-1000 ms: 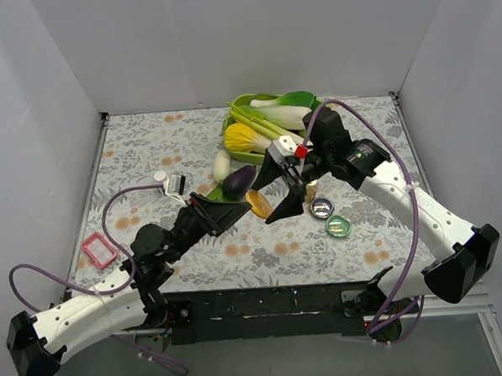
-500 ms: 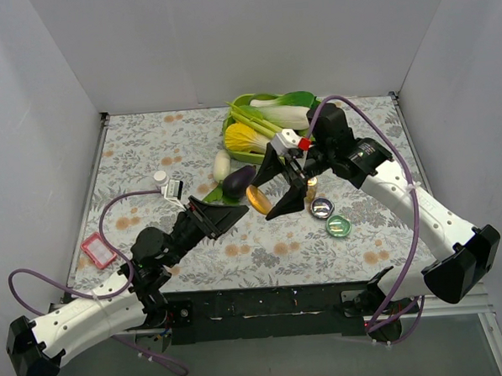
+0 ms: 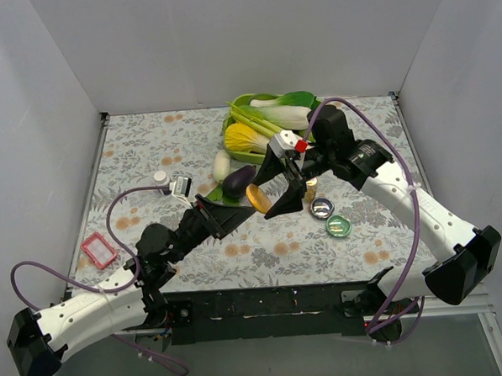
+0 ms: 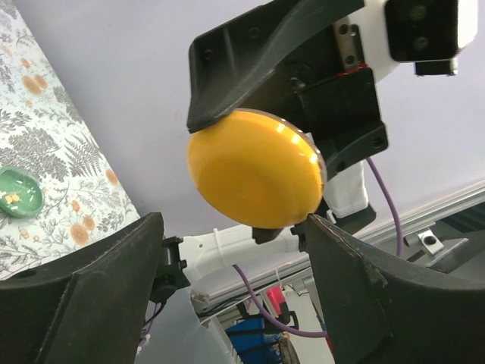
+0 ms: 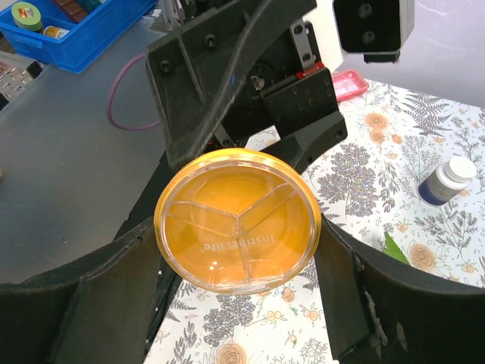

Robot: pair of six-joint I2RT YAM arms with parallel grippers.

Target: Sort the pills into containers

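Orange dish (image 3: 258, 198) is held in the air over the desk (image 3: 148, 143), tipped on edge, its rim clamped by the right gripper (image 3: 266, 196). Three compartments are seen in the right wrist view, with no pills visible in them. The left gripper (image 3: 236, 216) is moving just beside the dish, jaws wide apart and gripping nothing. The blue dish (image 3: 322, 207) and green dish (image 3: 338, 226) lie close together on the desk under the right arm.

Step is judged to be a handover or repositioning of the orange dish. Next, a square grip on the thin rim is needed before any release, or a flat set-down.
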